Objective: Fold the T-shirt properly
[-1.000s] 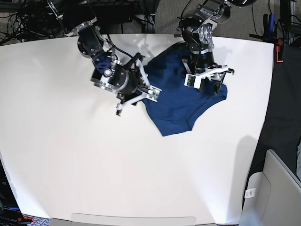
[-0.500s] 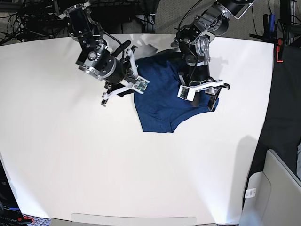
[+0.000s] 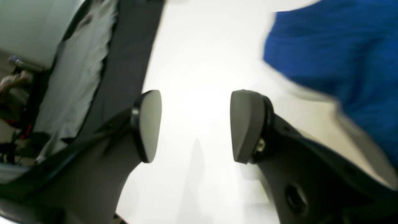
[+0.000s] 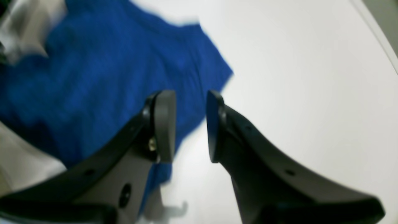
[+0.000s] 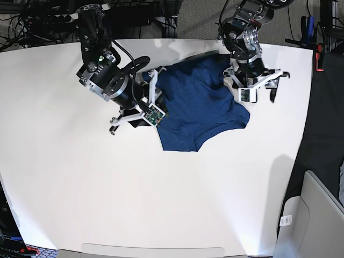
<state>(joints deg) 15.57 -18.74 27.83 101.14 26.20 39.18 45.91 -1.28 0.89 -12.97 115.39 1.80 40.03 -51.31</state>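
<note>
On the far half of the white table (image 5: pixel 80 177) lies the T-shirt (image 5: pixel 196 110), a rumpled dark blue heap with one rounded edge toward the near side. The left claw (image 3: pixel 196 126) hangs over bare table just off the shirt's right edge, its jaws spread wide and holding nothing. The right claw (image 4: pixel 190 126) sits at the shirt's left edge, jaws parted by a narrower gap, with nothing between the pads. Both wrist views are blurred.
</note>
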